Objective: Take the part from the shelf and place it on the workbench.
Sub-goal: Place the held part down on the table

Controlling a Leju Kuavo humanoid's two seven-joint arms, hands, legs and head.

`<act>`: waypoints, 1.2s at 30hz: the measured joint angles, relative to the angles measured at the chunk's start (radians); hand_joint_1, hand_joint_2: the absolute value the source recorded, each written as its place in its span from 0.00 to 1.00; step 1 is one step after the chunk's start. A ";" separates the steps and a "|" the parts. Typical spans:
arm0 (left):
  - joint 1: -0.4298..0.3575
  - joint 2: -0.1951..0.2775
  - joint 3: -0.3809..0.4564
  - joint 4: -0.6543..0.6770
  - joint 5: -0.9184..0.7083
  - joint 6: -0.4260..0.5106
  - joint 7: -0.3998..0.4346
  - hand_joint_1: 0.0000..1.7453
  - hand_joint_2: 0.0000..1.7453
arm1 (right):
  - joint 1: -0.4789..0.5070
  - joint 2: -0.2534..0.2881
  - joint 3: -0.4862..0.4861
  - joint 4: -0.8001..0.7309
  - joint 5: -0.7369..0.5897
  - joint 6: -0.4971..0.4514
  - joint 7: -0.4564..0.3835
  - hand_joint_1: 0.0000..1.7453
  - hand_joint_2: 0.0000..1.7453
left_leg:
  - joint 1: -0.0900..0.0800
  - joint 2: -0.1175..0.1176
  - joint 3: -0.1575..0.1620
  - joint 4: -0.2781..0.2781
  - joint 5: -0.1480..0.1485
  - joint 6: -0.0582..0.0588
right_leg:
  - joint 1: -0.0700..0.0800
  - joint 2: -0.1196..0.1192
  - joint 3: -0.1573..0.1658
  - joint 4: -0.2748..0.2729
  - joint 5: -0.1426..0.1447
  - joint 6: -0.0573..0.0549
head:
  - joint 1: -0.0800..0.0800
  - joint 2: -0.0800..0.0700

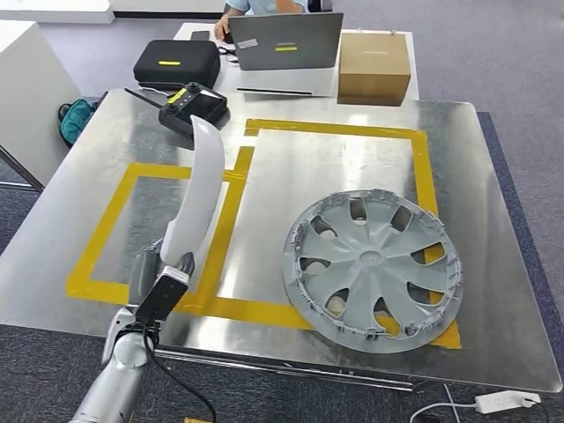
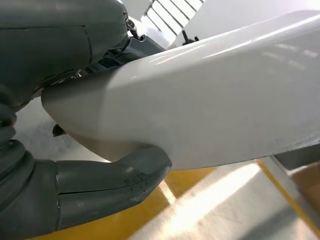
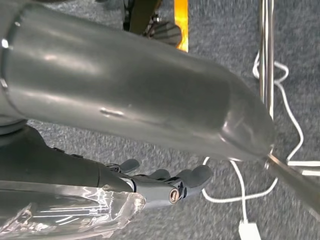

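A long, curved white part (image 1: pixel 199 185) stands tilted over the metal workbench (image 1: pixel 319 167), above the yellow tape between the two marked rectangles. My left hand (image 1: pixel 147 271) grips its lower end near the bench's front edge. In the left wrist view the grey thumb (image 2: pixel 113 182) presses under the white part (image 2: pixel 211 95), with the darker fingers over it. I cannot tell whether the part touches the bench. My right hand (image 3: pixel 166 187) hangs over the grey carpet with its fingers loosely stretched and nothing in them.
A grey hubcap (image 1: pixel 373 269) lies in the right taped rectangle. At the back are a black controller (image 1: pixel 196 107), a black case (image 1: pixel 176 62), a laptop (image 1: pixel 287 40) and a cardboard box (image 1: pixel 373 66), with a person (image 1: pixel 266 7) behind. A power strip (image 1: pixel 505 402) and white cables lie on the floor.
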 joint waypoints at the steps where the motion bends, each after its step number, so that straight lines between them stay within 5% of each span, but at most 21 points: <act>1: -0.008 0.004 0.000 0.017 -0.040 0.027 0.012 1.00 1.00 | 0.000 0.000 0.002 0.000 0.001 0.002 0.000 0.00 0.00 | 0.000 0.000 -0.032 0.032 -0.001 0.002 | 0.002 0.001 0.005 0.000 -0.005 -0.002 | 0.000 0.000; 3: -0.025 0.013 -0.001 0.049 -0.113 0.074 0.040 1.00 1.00 | 0.000 0.000 0.007 0.002 0.003 0.003 0.001 0.00 0.00 | -0.003 0.000 -0.044 -0.008 0.063 0.011 | 0.005 0.005 0.019 0.000 -0.015 -0.003 | 0.000 0.000; 5: -0.047 0.025 -0.001 0.077 -0.179 0.107 0.072 1.00 1.00 | 0.000 0.000 0.009 0.003 0.005 0.004 0.001 0.00 0.00 | -0.012 0.002 -0.015 -0.131 0.160 0.026 | 0.007 0.007 0.035 0.000 -0.027 0.000 | 0.001 0.000; 7: -0.072 0.039 -0.004 0.108 -0.265 0.133 0.119 1.00 1.00 | -0.001 -0.001 0.012 0.005 0.008 0.008 0.003 0.00 0.00 | -0.020 0.003 0.005 -0.214 0.198 0.036 | 0.008 0.007 0.039 -0.003 -0.036 0.009 | 0.001 0.000; 13: -0.127 0.087 -0.019 0.211 -0.594 0.187 0.341 1.00 1.00 | -0.004 -0.012 0.029 0.008 0.025 0.052 0.015 0.00 0.00 | -0.020 0.001 0.015 -0.239 0.204 0.024 | 0.012 0.003 0.055 -0.024 -0.040 0.004 | 0.000 0.000; 22: -0.162 0.138 -0.019 0.288 -0.675 0.202 0.396 1.00 1.00 | -0.004 -0.036 0.041 0.008 0.030 0.073 0.018 0.00 0.00 | -0.020 0.000 0.018 -0.239 0.200 0.034 | 0.012 0.002 0.064 -0.040 -0.036 0.022 | 0.000 0.000; 29: -0.160 0.215 0.009 0.309 -0.783 0.234 0.483 1.00 1.00 | 0.000 -0.036 0.041 0.008 0.026 0.073 0.027 0.00 0.00 | -0.018 0.000 0.023 -0.240 0.202 0.034 | 0.013 0.003 0.066 -0.038 -0.035 0.023 | 0.000 0.000; 33: -0.150 0.256 0.057 0.314 -0.800 0.238 0.478 0.00 1.00 | 0.003 -0.039 0.041 0.008 0.024 0.073 0.030 0.00 0.00 | -0.017 0.000 0.026 -0.243 0.203 0.033 | 0.014 0.003 0.067 -0.038 -0.036 0.022 | 0.000 0.000; 36: -0.141 0.270 0.084 0.313 -0.818 0.245 0.466 0.00 1.00 | 0.004 -0.041 0.041 0.008 0.023 0.073 0.032 0.00 0.00 | -0.017 0.000 0.027 -0.244 0.203 0.032 | 0.014 0.003 0.067 -0.038 -0.036 0.022 | -0.001 0.000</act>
